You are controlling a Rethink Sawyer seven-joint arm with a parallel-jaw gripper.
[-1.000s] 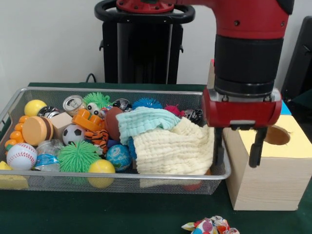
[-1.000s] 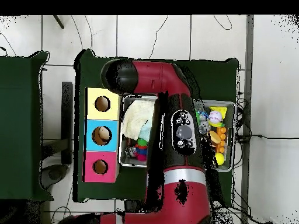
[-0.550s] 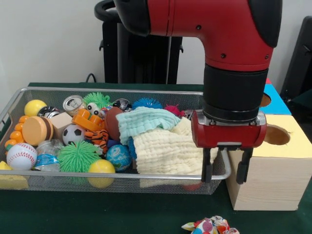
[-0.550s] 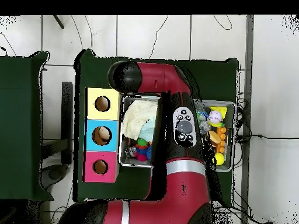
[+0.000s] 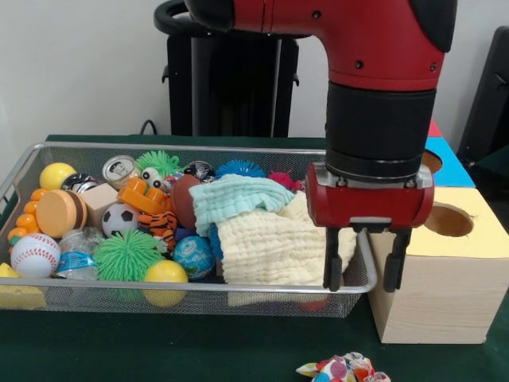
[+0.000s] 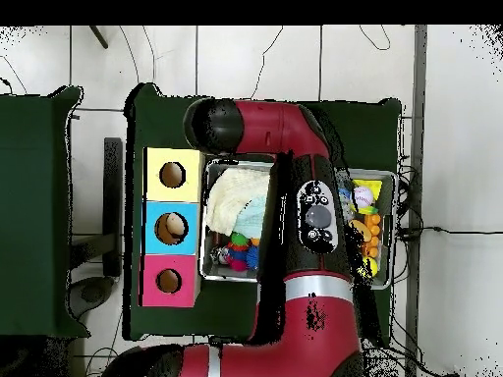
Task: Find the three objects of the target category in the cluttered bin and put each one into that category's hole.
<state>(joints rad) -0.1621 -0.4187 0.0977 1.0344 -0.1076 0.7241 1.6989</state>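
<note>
A wire basket [image 5: 238, 290] sits on the worktop [image 5: 159, 350], a box with holes [image 5: 445, 278] just beside its right end in the front view. Cloths [image 5: 270, 235] are heaped at the basket's right end; balls and toys [image 5: 119, 223] crowd its left and middle, a can [image 5: 119, 169] near the back wall. The gripper [image 5: 362, 263] hangs at the basket's right front corner, between the cloths and the box. A small bundle [image 5: 342, 369] lies on the worktop in front of the box.
</note>
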